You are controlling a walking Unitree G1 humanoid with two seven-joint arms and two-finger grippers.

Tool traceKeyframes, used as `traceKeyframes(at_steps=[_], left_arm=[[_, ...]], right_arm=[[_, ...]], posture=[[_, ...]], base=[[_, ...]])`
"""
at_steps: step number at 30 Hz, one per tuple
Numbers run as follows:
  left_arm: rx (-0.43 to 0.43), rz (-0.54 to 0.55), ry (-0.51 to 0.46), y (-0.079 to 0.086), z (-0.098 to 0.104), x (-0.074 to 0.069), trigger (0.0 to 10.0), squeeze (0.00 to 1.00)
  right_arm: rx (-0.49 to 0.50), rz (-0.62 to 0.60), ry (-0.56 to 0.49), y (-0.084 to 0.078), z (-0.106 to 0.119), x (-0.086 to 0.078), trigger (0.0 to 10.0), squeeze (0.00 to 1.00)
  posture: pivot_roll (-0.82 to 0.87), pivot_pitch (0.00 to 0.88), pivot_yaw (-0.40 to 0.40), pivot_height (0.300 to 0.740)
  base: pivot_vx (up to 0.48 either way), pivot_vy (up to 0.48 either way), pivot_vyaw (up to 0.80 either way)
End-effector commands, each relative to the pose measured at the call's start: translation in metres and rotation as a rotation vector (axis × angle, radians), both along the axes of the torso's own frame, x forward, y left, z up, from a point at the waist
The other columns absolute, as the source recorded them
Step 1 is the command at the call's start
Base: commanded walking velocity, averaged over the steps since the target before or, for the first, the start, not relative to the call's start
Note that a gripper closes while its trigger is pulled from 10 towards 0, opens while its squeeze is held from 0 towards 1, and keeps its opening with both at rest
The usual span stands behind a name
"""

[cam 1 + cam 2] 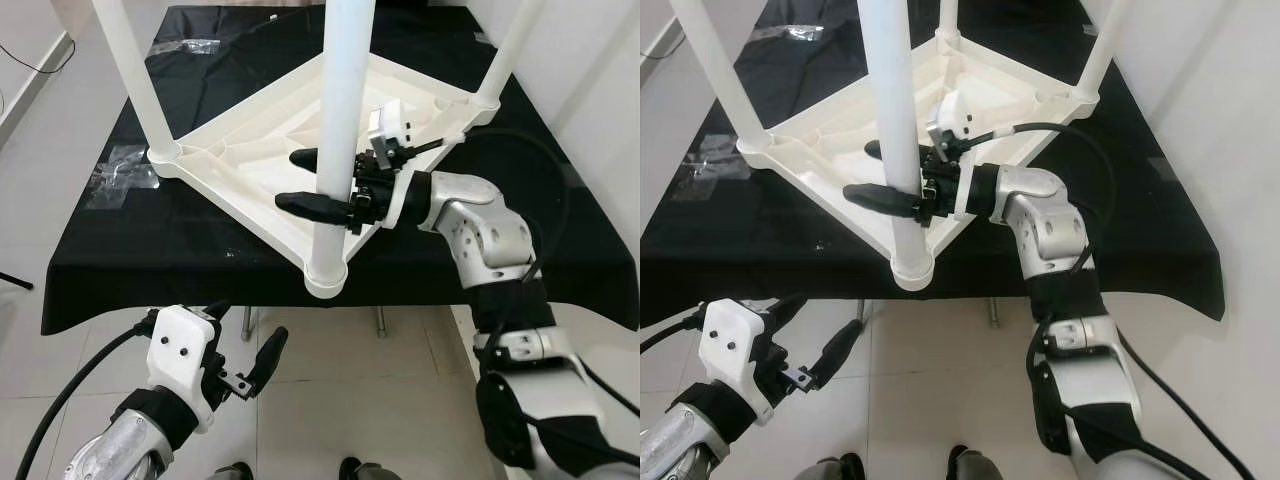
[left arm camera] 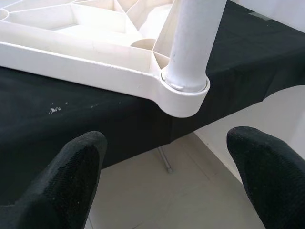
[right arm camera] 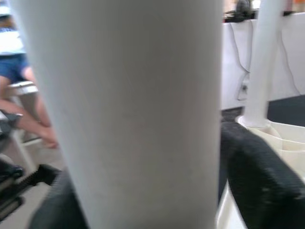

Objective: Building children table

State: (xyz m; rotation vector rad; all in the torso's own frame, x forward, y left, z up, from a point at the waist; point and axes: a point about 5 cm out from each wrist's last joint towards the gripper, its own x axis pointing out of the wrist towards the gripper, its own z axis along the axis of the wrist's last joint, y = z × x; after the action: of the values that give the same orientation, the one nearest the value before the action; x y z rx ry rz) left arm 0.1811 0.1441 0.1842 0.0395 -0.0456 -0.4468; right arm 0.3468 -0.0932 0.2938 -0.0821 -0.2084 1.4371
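1. A white plastic tabletop [image 1: 250, 150] lies upside down on a black cloth [image 1: 120, 260], ribbed underside up and one corner toward the robot.
2. That near corner sits at the cloth's front edge, above a tiled floor [image 1: 330, 400].
3. The near leg [image 1: 338, 130] stands in the socket [image 1: 326, 275] of this corner. Its long axis is upright and it points straight up, out of the top of the head views.
4. More legs rise from the other corners, also roughly upright: one on the left [image 1: 135, 70] and one on the right [image 1: 510, 50].
5. The right gripper [image 1: 312, 180] reaches in from the right, low on the near leg. One black finger passes in front of the leg and one behind, so the leg stands between them; the right wrist view shows a finger [image 3: 257, 176] hard against the white tube. The fingers look closed on the leg.
6. The left gripper [image 1: 240, 350] is low, in front of the cloth's edge and a little above the height of the tabletop. Its fingers [image 2: 71, 176] are spread apart and hold nothing; its wrist view looks down at the socket between them.
7. In the right wrist view a seated person [image 3: 19, 71] is blurred in the background.
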Motion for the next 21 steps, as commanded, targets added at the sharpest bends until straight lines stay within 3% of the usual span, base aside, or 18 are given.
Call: traceKeyframes(at_steps=[1, 6, 10, 13, 14, 15, 16, 17, 18, 19, 21], left_arm=[[0.004, -0.010, 0.019, -0.001, -0.002, -0.003, 10.0, 0.00], [0.003, -0.010, 0.015, -0.001, -0.001, -0.003, 10.0, 0.00], [0.003, -0.010, 0.010, -0.001, 0.000, -0.002, 10.0, 0.00], [0.004, -0.004, 0.005, 0.000, 0.000, -0.002, 10.0, 0.00], [0.004, -0.004, 0.005, 0.000, 0.000, -0.002, 10.0, 0.00], [0.005, -0.003, 0.005, 0.001, 0.000, -0.001, 10.0, 0.00], [0.005, -0.003, 0.005, 0.001, 0.000, -0.001, 10.0, 0.00], [0.006, -0.003, 0.005, 0.001, 0.000, -0.001, 10.0, 0.00], [0.007, -0.002, 0.003, 0.003, 0.000, 0.000, 10.0, 0.00], [0.008, -0.002, 0.001, 0.003, 0.001, 0.001, 10.0, 0.00], [0.005, -0.007, -0.004, 0.003, 0.002, 0.004, 10.0, 0.00]], right_arm=[[0.005, 0.068, -0.007, -0.001, 0.002, -0.001, 0.0, 0.00], [-0.013, 0.104, 0.006, -0.008, -0.003, -0.001, 0.0, 0.00], [-0.007, 0.033, 0.025, -0.016, -0.011, 0.002, 0.0, 0.00], [0.020, -0.258, 0.141, -0.023, -0.037, 0.006, 0.0, 0.00], [0.020, -0.258, 0.141, -0.023, -0.037, 0.006, 0.0, 0.00], [0.023, -0.361, 0.192, -0.021, -0.051, 0.003, 0.0, 0.00], [0.023, -0.361, 0.192, -0.021, -0.051, 0.003, 0.0, 0.00], [0.024, -0.443, 0.232, -0.018, -0.062, 0.000, 0.0, 0.00], [-0.050, -0.750, 0.280, -0.015, -0.093, -0.009, 0.0, 0.00], [-0.078, -0.955, 0.315, -0.015, -0.111, -0.024, 0.0, 0.00], [-0.078, -1.112, 0.342, -0.008, -0.121, -0.042, 0.0, 0.00]], posture=[[0.11, 0.259, -0.067, 0.740], [0.11, 0.259, -0.065, 0.740], [0.11, 0.256, -0.066, 0.740], [0.10, 0.252, -0.076, 0.740], [0.10, 0.252, -0.076, 0.740], [0.09, 0.250, -0.079, 0.740], [0.09, 0.250, -0.079, 0.740], [0.09, 0.249, -0.076, 0.740], [0.08, 0.250, -0.063, 0.740], [0.08, 0.247, -0.058, 0.740], [0.08, 0.241, -0.052, 0.740]], base=[[0.000, 0.000, 0.00], [0.000, 0.000, 0.00], [0.000, 0.000, 0.00], [0.000, 0.000, 0.00], [0.000, 0.000, 0.00], [0.000, 0.000, 0.00], [0.000, 0.000, 0.00], [0.000, 0.000, 0.00], [0.000, 0.000, 0.00], [0.000, 0.000, 0.00], [0.000, 0.000, 0.00]])
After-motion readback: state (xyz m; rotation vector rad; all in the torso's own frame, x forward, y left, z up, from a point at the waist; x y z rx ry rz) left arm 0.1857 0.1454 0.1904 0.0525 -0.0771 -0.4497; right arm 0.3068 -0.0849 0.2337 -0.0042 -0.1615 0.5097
